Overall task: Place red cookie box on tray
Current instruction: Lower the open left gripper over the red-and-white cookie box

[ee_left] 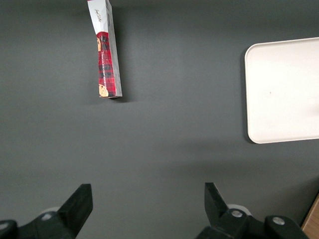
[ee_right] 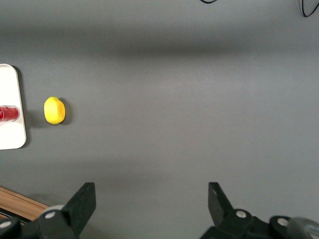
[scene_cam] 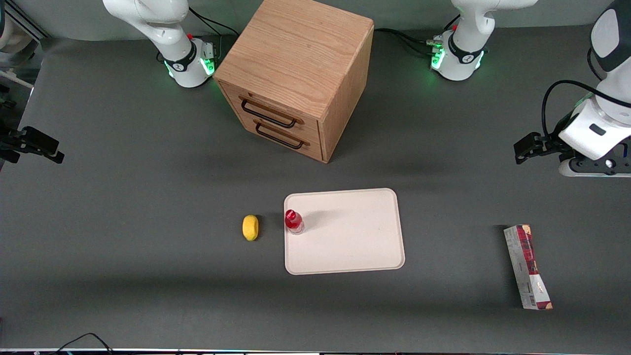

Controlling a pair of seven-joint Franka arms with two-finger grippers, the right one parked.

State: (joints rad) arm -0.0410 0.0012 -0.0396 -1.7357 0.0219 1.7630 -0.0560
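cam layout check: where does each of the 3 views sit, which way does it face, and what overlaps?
Front view: high, facing both arm bases, looking down on the grey table; the left arm's open tool hovers at its end.
Left wrist view: looks down past its open tool at the long red-and-white cookie box and the cream-white rectangular tray.
Right wrist view: parked arm's fingers; small yellow lemon.
Shared: box and tray in front and left wrist views; lemon in front and right wrist views.

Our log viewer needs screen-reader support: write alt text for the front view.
A red cookie box lies flat on the grey table toward the working arm's end, apart from the cream tray, which holds a red-capped bottle. The open gripper hovers farther from the camera than the box.
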